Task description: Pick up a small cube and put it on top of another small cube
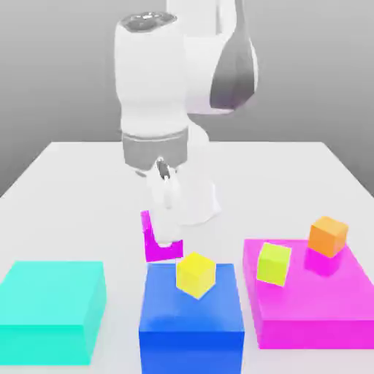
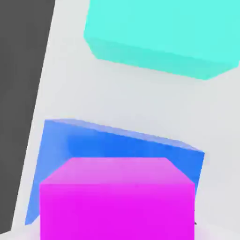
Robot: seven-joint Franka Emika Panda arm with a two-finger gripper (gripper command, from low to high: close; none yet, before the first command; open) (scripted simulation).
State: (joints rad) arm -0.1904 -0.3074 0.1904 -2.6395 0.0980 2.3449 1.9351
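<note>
Okay, claw (image 1: 166,238) is clamped on the small magenta cube (image 1: 150,247), its fingers closed against the sides. In the exterior view the cube is partly hidden by the claw, beyond the blue block (image 1: 191,310) and apart from the other small cubes. Can't tell whether its underside touches the white table (image 1: 88,197).

Yellow cube (image 1: 196,275) sits on top of the blue block, toward that block's edge nearest the claw, turned so a corner faces the camera.

Large flat magenta block (image 1: 310,303) is on the table at the exterior view's right, beside the blue one with a narrow gap. It carries two cubes: yellow-green (image 1: 274,264) near the side facing the blue block, orange (image 1: 329,236) near its far edge, more to the exterior view's right. These two are apart.

Cyan block (image 1: 52,299) is on the table at the exterior view's left, apart from the blue block.

Hand view: held cube is closest to the camera, overlapping the blue block behind it; cyan block lies farther off, white table surface between the two blocks.
</note>
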